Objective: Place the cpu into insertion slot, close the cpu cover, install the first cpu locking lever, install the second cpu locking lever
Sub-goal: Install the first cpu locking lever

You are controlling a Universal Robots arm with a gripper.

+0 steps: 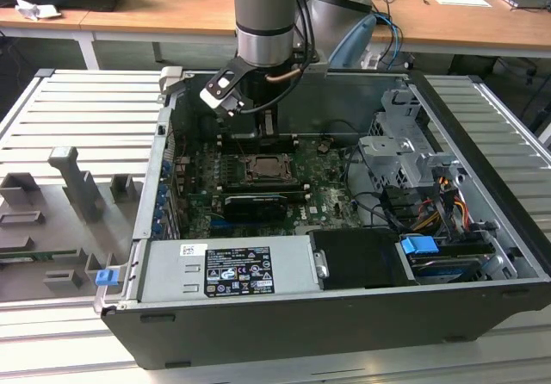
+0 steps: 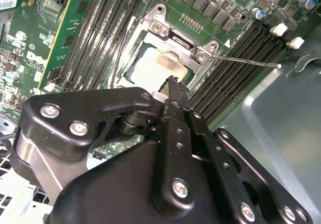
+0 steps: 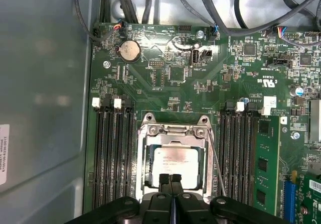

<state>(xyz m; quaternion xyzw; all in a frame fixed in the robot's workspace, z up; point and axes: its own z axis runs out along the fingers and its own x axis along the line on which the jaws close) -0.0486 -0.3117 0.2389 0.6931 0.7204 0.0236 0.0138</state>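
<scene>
End effector (image 3: 170,179) close over cpu (image 3: 176,160)

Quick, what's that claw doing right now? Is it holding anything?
Gripper: shut, fingertips together with nothing between them, at the edge of the cpu cover.

Even, bright room light in the exterior view, ribbed pale grey metal bench (image 1: 52,108) lit flat, open black computer case (image 1: 344,315) shadowed inside, flat square silver-grey cpu (image 2: 150,71) washed out by glare in the second wrist view, smooth grey case wall (image 3: 45,108) hazy and softly reflective in the first wrist view
</scene>
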